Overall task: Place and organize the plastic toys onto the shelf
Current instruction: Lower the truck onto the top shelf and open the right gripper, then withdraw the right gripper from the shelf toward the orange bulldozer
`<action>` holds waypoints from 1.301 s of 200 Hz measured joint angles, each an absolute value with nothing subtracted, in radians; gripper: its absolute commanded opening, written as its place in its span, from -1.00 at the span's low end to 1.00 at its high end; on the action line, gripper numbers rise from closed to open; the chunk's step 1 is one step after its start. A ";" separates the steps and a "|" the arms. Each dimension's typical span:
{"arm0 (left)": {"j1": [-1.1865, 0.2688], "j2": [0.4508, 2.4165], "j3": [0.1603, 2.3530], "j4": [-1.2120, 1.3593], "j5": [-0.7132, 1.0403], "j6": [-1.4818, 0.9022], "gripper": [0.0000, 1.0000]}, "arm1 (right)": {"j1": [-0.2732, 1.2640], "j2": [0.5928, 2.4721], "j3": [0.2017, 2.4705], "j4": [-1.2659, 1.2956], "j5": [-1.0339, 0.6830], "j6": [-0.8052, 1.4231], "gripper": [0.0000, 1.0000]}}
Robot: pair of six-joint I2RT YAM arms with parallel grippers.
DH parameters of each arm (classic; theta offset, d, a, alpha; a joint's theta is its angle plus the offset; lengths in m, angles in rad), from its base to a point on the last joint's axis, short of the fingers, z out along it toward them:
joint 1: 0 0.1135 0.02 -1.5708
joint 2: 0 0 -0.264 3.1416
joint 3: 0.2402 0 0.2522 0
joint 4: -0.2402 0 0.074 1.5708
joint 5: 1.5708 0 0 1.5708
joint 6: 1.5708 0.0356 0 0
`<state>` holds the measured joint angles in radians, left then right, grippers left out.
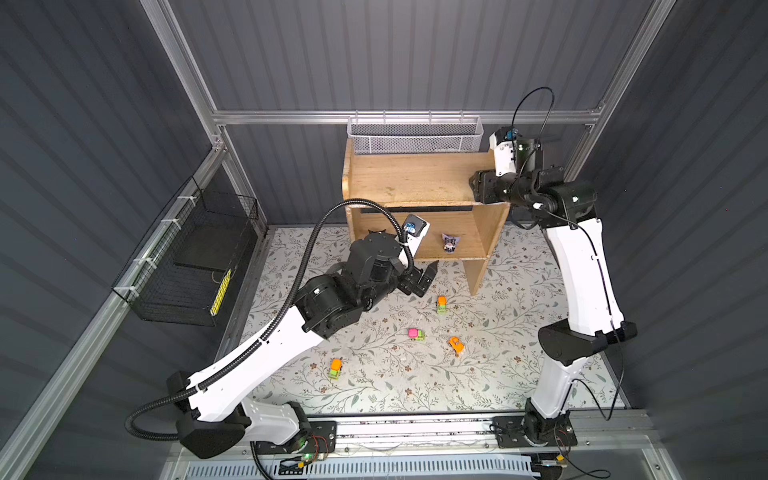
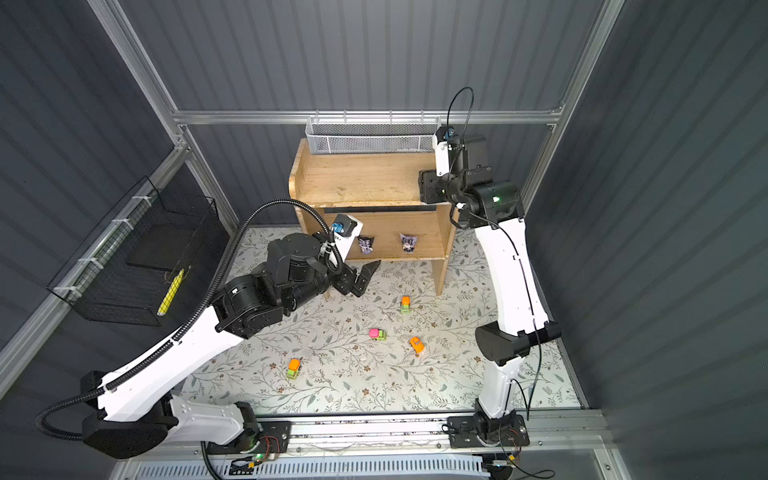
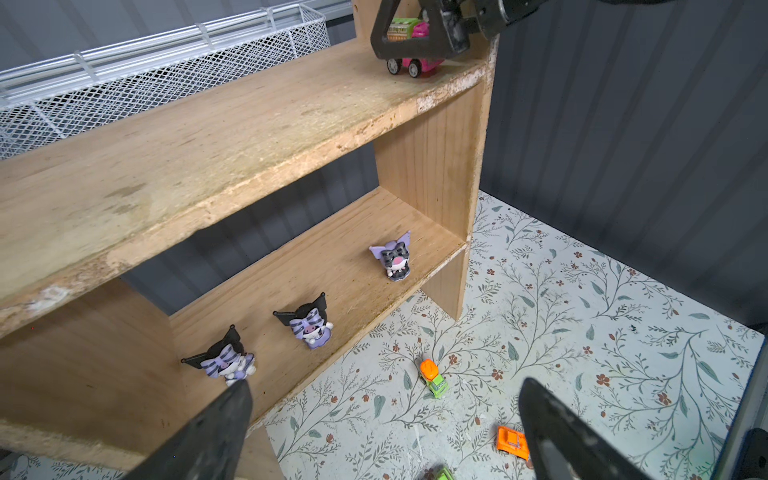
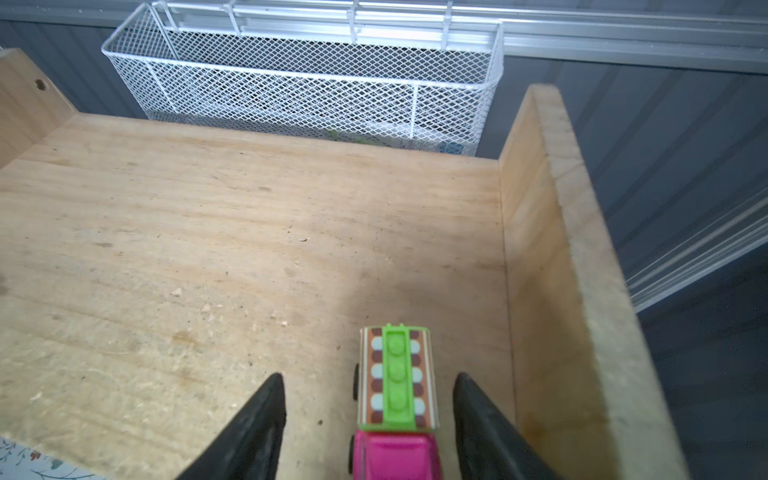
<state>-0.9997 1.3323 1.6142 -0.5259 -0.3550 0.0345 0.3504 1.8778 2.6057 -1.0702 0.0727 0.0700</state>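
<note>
The light-brown wooden shelf [image 1: 407,183] stands at the back of the mat. My right gripper [image 4: 369,376] is open at the right end of its top tier. A pink-and-green car [image 4: 397,399] rests on the wood between the fingers, with a gap on each side. Three black-and-lilac figurines [image 3: 226,359] [image 3: 309,326] [image 3: 395,259] stand in a row on the lower tier. My left gripper [image 3: 384,384] hangs wide open and empty just in front of that tier, over the mat. Several cars lie on the mat, among them an orange-and-green one [image 1: 441,304], a pink one [image 1: 416,334] and an orange one [image 1: 456,345].
A white mesh basket [image 1: 415,133] hangs on the rail behind the shelf. A black wire basket [image 1: 195,257] holding a yellow object is fixed to the left wall. The raised side panel [image 4: 552,249] stands close beside my right gripper. The floral mat [image 1: 374,386] covers the floor.
</note>
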 measured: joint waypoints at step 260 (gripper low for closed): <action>-1.193 0.864 0.730 -0.408 -0.340 -0.416 0.99 | 0.704 0.882 0.928 -0.718 0.162 0.371 0.40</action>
<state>-1.1934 0.8642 0.7296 -0.4080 -0.3397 -0.4160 0.7036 0.8822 0.9279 -0.7181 0.1616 0.3706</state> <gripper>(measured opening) 0.997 0.701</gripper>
